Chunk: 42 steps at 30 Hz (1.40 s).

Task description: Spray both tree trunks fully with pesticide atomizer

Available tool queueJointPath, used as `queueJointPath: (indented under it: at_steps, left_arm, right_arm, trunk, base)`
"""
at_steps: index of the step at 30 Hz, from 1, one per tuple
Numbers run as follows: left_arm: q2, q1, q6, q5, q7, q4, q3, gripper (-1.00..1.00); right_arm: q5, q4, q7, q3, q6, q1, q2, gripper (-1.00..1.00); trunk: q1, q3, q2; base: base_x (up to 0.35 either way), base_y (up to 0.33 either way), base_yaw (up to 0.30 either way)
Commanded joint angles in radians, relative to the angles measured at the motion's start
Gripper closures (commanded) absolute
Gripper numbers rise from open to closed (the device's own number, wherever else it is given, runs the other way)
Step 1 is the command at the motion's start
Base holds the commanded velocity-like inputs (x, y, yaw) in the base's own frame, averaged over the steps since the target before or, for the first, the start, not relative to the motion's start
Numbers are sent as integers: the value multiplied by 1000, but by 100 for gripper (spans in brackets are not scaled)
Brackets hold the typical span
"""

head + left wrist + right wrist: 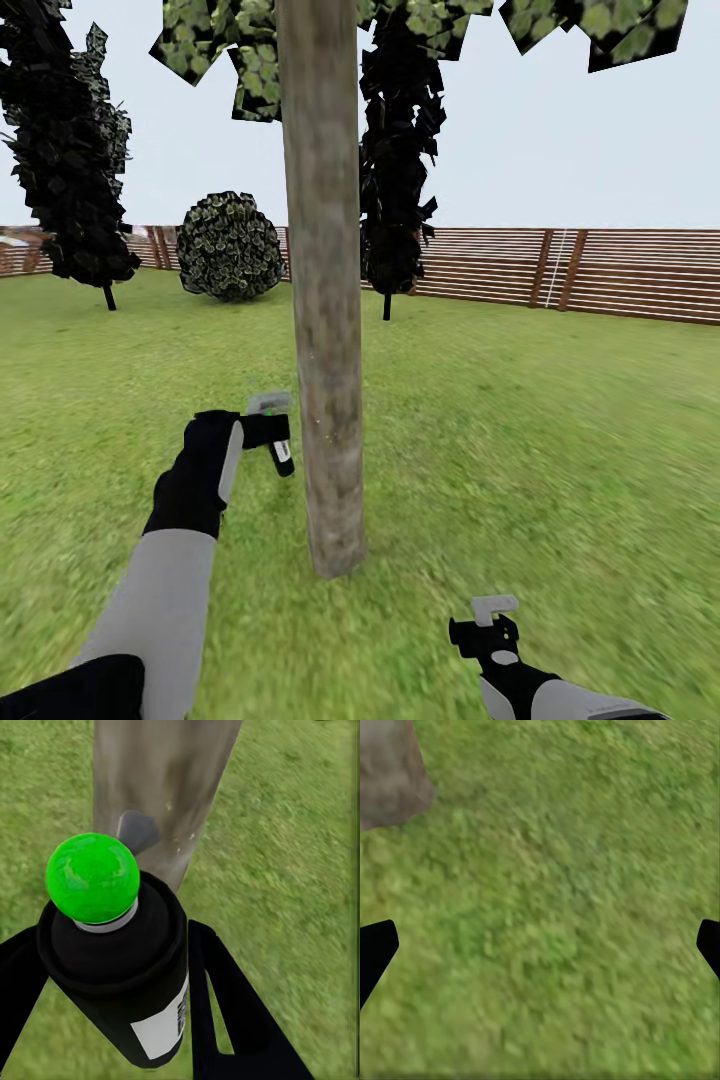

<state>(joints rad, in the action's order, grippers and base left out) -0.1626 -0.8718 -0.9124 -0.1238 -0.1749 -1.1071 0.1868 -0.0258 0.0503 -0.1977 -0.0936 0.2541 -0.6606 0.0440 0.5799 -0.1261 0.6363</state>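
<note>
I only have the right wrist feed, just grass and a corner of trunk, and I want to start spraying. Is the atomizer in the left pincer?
Observer: Yes. The left pincer is shut on the pesticide atomizer, a black bottle with a white label.
Operator: Is it facing the tree?
Observer: In the left wrist view the tree trunk stands straight beyond the bottle's green top.
Operator: Where is my right arm relative to that trunk?
Observer: In the head view the right pincer hangs low over the lawn, to the trunk's right and apart from it.
</note>
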Motion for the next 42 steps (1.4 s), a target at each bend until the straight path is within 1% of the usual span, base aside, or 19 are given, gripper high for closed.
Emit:
queueJointPath:
  at_steps: [1, 2, 4, 8, 10, 16, 18, 19, 21, 22, 25, 29, 30, 33, 34, 38, 40, 41, 42]
  left_arm:
    - [-1, -31, -25, -12, -10, 2, 3, 100]
    - [0, -71, -43, -12, -9, 15, 3, 100]
    - [1, -122, -54, -12, -10, 50, 3, 100]
    - [19, -190, -63, -12, -11, 90, 3, 100]
    - [23, -210, -64, -11, -12, 96, 3, 100]
    - [26, -304, -70, -11, -14, 111, 3, 100]
    - [26, -396, -78, -11, -14, 197, 3, 100]
    - [26, -409, -78, -11, -14, 212, 3, 100]
    - [26, -467, -79, -11, -14, 272, 3, 100]
    - [26, -533, -80, -11, -14, 339, 3, 100]
    - [27, -626, -81, -11, -15, 430, 3, 100]
    - [28, -729, -83, -11, -15, 514, 3, 100]
    - [29, -742, -83, -11, -15, 525, 3, 100]
    - [47, -815, -83, -11, -15, 573, 3, 100]
    - [61, -838, -83, -11, -15, 583, 3, 100]
    - [78, -886, -84, -10, -15, 592, 3, 100]
    - [82, -949, -85, -10, -15, 635, 3, 100]
    - [83, -964, -85, -10, -15, 650, 3, 100]
    - [84, -1005, -85, -10, -15, 686, 3, 100]
  right_arm:
    - [-3, 5, -6, -8, 5, -2, 1, -100]
    - [-3, 5, -6, -8, 5, -2, 1, -100]
    - [-3, 5, -6, -8, 5, 1, 1, -100]
    - [-3, 5, -6, -8, 5, 3, 0, -100]
    - [-3, 5, -5, -8, 5, 4, 0, -100]
    - [-3, 4, -6, -8, 4, 7, 0, -100]
    - [-3, 4, -6, -8, 3, 7, 0, -100]
    - [-3, 4, -6, -8, 2, 7, 0, -100]
    - [-2, 4, -6, -8, 1, 7, 0, -100]
    - [-3, 4, -6, -8, 1, 7, 0, -100]
    - [-2, 4, -6, -8, 1, 7, 0, -100]
    - [-2, 4, -6, -8, 1, 7, 0, -100]
    - [-2, 4, -6, -8, 1, 7, 0, -100]
    - [-3, 4, -6, -8, 1, 7, 1, -100]
    - [-2, 4, -6, -8, 1, 7, 1, -100]
    - [-2, 4, -6, -8, 1, 7, 1, -100]
    - [-2, 3, -6, -8, 1, 7, 1, -100]
    - [-2, 3, -6, -8, 1, 7, 1, -100]
    - [-2, 3, -6, -8, 1, 7, 1, -100]
  trunk:
    - [0, -2, 2]
    - [0, -2, 2]
    - [0, -2, 2]
    - [0, -2, 2]
    - [0, -2, 2]
    - [0, -2, 2]
    - [0, -2, 2]
    - [0, -2, 2]
    - [0, -2, 2]
    - [0, -2, 2]
    - [0, -2, 2]
    - [0, -2, 2]
    - [0, -2, 2]
    - [0, -2, 2]
    - [0, -2, 2]
    - [0, -2, 2]
    - [0, -2, 2]
    - [0, -2, 2]
    - [0, -2, 2]
  base:
    - [0, 0, 0]
    - [0, 0, 0]
    - [0, 0, 0]
    - [0, 0, 0]
    - [0, 0, 0]
    - [0, 0, 0]
    - [0, 0, 0]
    - [0, 0, 0]
    - [0, 0, 0]
    - [0, 0, 0]
    - [0, 0, 0]
    - [0, 0, 0]
    - [0, 0, 0]
    - [0, 0, 0]
    - [0, 0, 0]
    - [0, 0, 0]
    - [0, 0, 0]
    - [0, 0, 0]
    - [0, 0, 0]
